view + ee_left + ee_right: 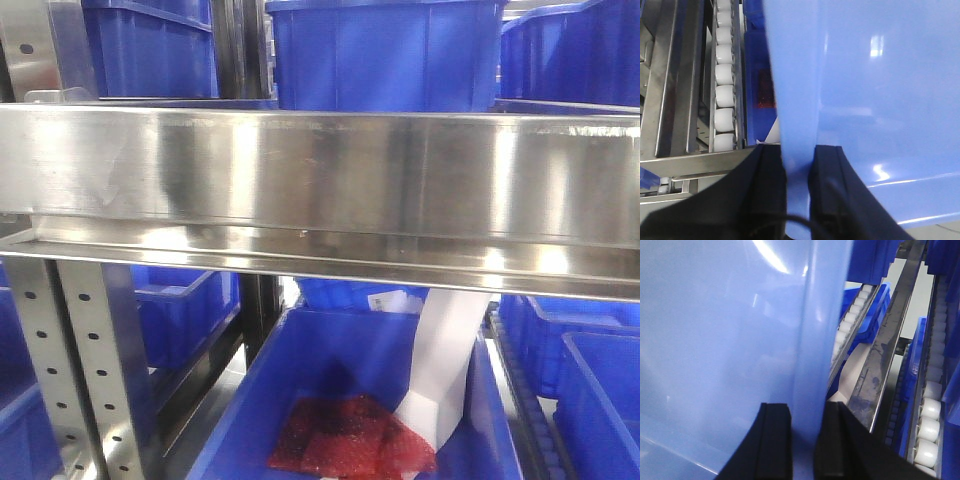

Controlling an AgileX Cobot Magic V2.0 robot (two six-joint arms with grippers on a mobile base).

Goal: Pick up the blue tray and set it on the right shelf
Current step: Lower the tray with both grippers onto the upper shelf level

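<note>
- Left wrist-mounted view: shallow light-blue glossy plastic tray (865, 100), rim wall pinched between the black fingers (827, 170) of the left gripper (799, 167). The jaws are closed down to the wall's thickness and hold nothing else.
- Right wrist-mounted view: same tray (715, 340), another stretch of rim clamped likewise by the right gripper (804, 425). The tray is carried between both arms and rests on nothing visible.
- Front view: tray not visible, so its position relative to the shelf's front edge cannot be told.
- Shiny stainless-steel rack shelf (350, 170): wide brushed front face, with a perforated upright (90, 380) under its left end.
- White roller tracks (724, 75): set alongside steel rails, near the tray.
- Deep dark-blue plastic storage bins (385, 50): standing behind the shelf's front edge. One below holds a red mesh bag (340, 435).
- Risk, judged: the glossy thin wall may slip from the narrow pinches if the arms move unevenly or draw apart.
- Risk, judged: a low approach would catch the leading rim on the front edge and twist the tray out of the grip.
- Risk, judged: the bins crowd the level, and a release onto a bin rim or half over the front edge would tip the tray.
</note>
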